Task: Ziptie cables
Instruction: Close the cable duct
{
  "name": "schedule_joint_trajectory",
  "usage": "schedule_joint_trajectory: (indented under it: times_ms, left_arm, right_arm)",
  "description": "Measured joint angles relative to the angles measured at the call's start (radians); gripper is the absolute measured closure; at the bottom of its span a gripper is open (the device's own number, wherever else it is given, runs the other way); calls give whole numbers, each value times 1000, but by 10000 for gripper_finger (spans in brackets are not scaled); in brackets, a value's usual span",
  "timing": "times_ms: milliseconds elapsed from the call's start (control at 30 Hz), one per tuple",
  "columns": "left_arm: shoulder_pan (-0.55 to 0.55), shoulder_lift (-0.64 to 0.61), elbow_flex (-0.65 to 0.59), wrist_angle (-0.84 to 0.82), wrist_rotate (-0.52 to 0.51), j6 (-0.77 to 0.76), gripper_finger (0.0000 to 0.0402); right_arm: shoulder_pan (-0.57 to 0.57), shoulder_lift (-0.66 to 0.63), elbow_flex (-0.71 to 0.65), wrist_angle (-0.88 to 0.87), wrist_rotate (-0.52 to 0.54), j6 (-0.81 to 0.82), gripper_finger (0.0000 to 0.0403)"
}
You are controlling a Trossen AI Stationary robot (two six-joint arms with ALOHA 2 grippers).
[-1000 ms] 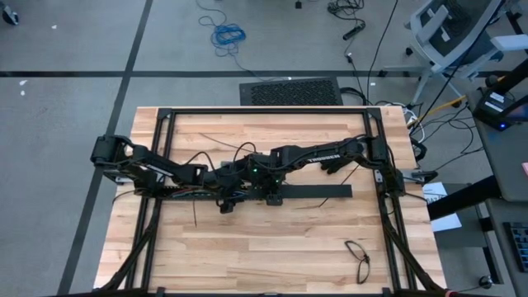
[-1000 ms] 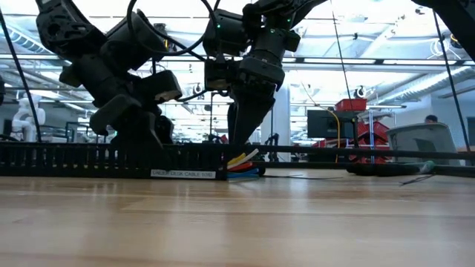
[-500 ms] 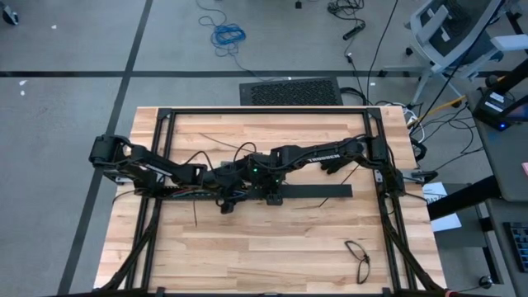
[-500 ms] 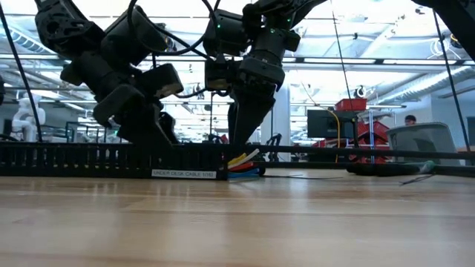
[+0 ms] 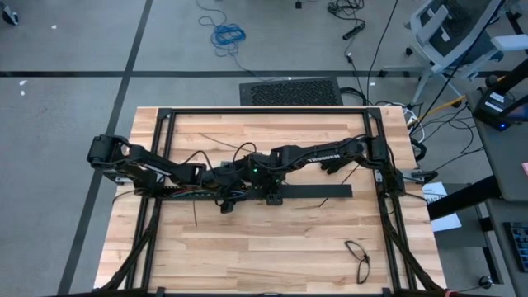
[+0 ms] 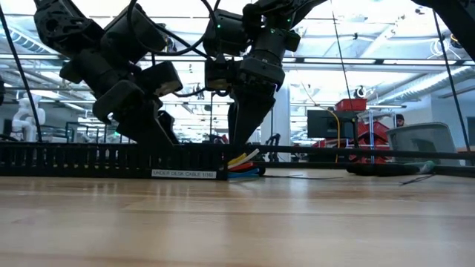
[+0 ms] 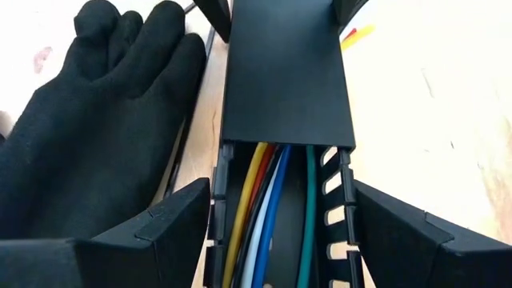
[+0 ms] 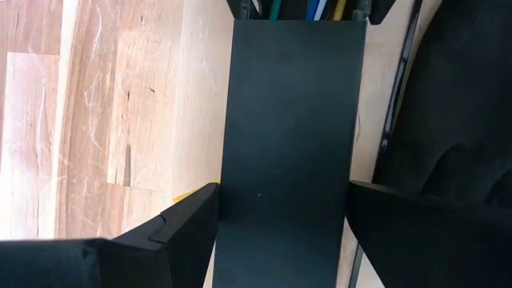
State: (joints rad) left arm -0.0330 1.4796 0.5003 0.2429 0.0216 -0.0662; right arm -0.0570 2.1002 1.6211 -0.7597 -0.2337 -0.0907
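Both end effectors straddle the cable tray: left wide around its slotted walls, right gripping the lid. Misaligned pressing could pinch the cables.

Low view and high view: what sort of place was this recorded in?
Probably a robotics lab or workshop: a wooden workbench on a grey floor with loose cables, an office chair, and monitors with equipment beyond the table.

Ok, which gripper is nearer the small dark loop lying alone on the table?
Right. The right gripper sits over the black bar mid-table; the left gripper is beyond it, farther from the loop.
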Motion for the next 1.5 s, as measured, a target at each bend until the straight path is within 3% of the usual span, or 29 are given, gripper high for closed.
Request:
schedule_joint_trajectory:
  times_ms: [500,833,1500]
  left_arm:
    - [0,0,0,10,-34,20,123]
    - [0,0,0,9,-42,19,162]
    - [0,2,-2,29,-45,30,164]
  right_arm:
    - [0,0,0,0,3,0,147]
    - [-1,0,-1,15,5,0,147]
    - [-1,-1,2,131,-2,-38,147]
